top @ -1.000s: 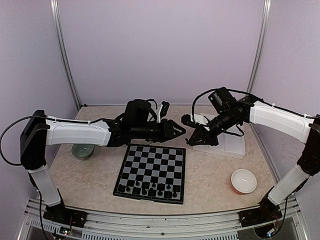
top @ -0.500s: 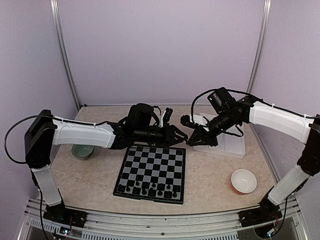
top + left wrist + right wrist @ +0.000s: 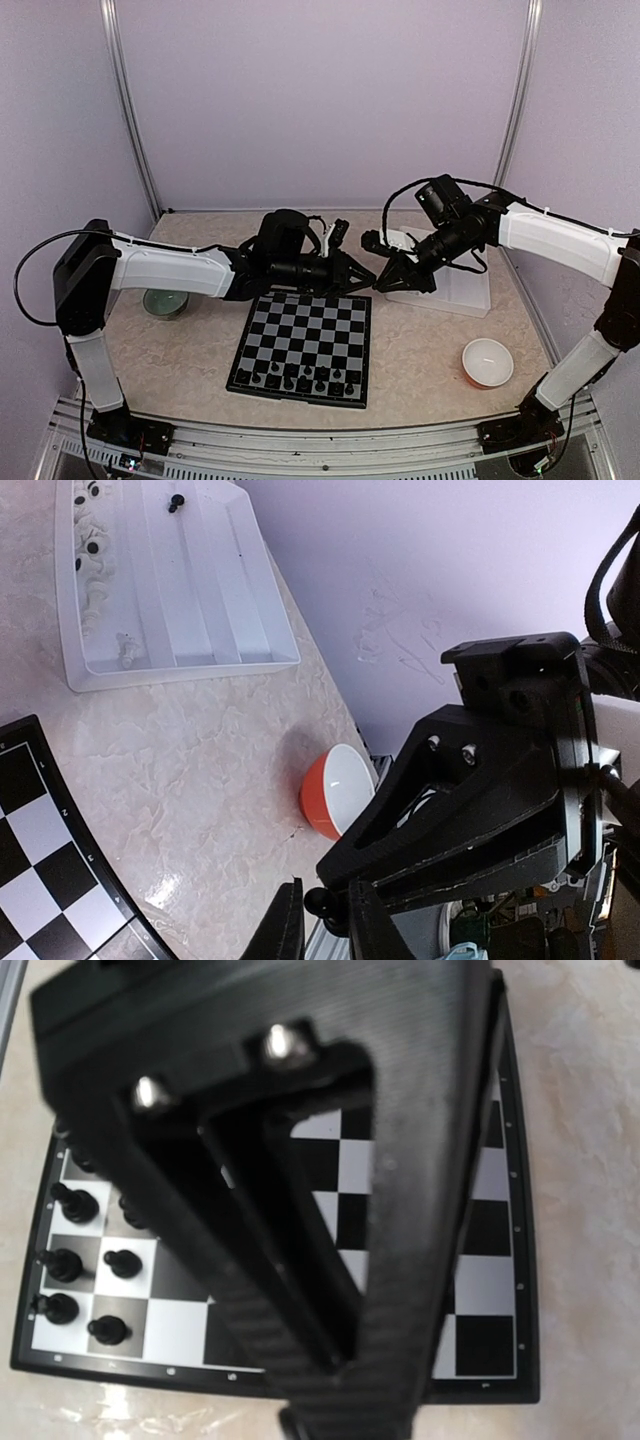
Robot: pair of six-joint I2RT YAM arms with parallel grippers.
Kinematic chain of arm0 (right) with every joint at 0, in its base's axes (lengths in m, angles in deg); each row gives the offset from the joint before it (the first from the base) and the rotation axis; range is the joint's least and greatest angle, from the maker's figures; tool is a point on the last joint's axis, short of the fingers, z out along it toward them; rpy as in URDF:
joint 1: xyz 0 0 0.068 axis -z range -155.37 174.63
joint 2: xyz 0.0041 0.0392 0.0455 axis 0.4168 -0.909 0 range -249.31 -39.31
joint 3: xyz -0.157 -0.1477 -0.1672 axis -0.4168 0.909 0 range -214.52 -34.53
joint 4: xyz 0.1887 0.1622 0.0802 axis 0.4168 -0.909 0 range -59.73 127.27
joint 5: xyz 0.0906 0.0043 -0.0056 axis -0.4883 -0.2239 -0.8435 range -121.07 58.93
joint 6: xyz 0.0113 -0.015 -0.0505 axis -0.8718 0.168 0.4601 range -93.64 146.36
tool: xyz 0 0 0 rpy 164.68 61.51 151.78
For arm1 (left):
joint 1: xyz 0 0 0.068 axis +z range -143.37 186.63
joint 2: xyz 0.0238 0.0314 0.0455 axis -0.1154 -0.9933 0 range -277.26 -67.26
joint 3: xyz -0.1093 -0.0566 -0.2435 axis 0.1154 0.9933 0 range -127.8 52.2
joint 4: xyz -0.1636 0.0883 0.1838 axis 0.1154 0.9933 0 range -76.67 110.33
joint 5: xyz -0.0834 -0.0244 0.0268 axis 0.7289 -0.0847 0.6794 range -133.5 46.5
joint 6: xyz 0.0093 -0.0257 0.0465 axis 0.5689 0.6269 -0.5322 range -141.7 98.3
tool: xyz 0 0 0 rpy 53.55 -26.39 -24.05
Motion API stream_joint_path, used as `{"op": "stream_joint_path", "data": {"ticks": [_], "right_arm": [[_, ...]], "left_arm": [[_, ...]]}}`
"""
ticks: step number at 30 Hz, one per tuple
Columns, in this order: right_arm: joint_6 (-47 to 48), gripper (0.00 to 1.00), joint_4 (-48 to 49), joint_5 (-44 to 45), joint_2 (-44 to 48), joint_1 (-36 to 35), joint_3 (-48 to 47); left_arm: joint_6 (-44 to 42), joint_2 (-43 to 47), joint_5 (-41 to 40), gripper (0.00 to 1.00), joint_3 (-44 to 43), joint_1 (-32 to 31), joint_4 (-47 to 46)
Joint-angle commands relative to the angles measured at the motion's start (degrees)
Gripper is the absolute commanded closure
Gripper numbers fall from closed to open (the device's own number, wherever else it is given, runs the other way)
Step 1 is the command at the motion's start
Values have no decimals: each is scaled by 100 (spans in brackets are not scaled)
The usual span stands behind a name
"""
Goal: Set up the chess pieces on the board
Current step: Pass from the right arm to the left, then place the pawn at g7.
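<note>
Right gripper (image 3: pixel 384 280) pinched a black piece (image 3: pixel 320 901) just past the chessboard's (image 3: pixel 310 325) 1 o'clock corner. Left gripper (image 3: pixel 325 932) jaws sat narrow, flanking it; couldn't tell if gripping. Other black pieces (image 3: pixel 300 381) filled the 6 o'clock rows.

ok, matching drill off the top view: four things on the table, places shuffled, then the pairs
Things:
1 board
2 white tray
3 orange bowl
4 green bowl

Places:
a left of the board
b centre of the table
c right of the board, near edge
d right of the board, further back

Pairs: 1-b; 2-d; 3-c; 4-a
</note>
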Motion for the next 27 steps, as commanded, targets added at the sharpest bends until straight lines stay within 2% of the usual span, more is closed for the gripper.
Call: {"op": "stream_joint_path", "data": {"ticks": [1, 6, 8, 12, 16, 21, 27], "right_arm": [[34, 88, 28, -21, 139, -93, -132], [44, 87, 32, 43, 124, -103, -86], [42, 81, 51, 92, 174, -98, -4], [37, 62, 184, 309, 394, -33, 346], [-29, 56, 430, 68, 555, 391, 666], [-186, 55, 1006, -302, 614, 1019, 1200], [-368, 55, 1641, -314, 641, 1254, 1804]], "left_arm": [[4, -126, 190, 84, -78, 35, -260], [-67, -112, 201, 91, -26, 42, -389], [-144, -40, 126, 93, 49, 56, -411], [-553, 304, -244, 96, 285, 79, -172], [-1233, 772, -812, 97, 569, 72, 334], [-2006, 1608, -2211, 97, 1307, -89, 972], [-2622, 2547, -4123, 97, 2168, -590, 1855]]}}
